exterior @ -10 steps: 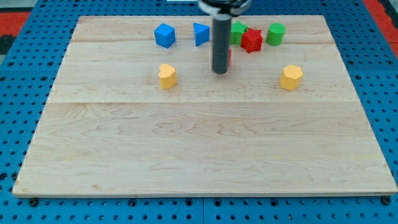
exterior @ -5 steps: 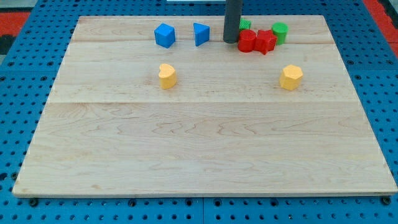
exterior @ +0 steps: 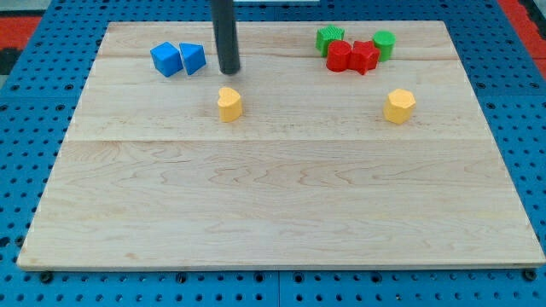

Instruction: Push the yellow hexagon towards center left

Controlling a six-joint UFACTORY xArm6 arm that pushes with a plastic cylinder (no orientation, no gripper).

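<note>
My tip (exterior: pixel 229 72) is a bare rod with no pincer to open or close; it stands just beyond the yellow heart-like block (exterior: pixel 229 104), right of the two blue blocks (exterior: pixel 178 59). The yellow hexagon (exterior: pixel 398 106) lies well apart, on the board's (exterior: pixel 273 205) right side. I judge the tip should circle to the hexagon's right face, then push steadily leftward, skirting the other yellow block.

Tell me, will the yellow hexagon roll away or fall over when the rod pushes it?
Probably neither. The yellow hexagon looks squat and sits flat on the wooden board, so it should slide. It may turn a little if my tip pushes it off-centre.
</note>
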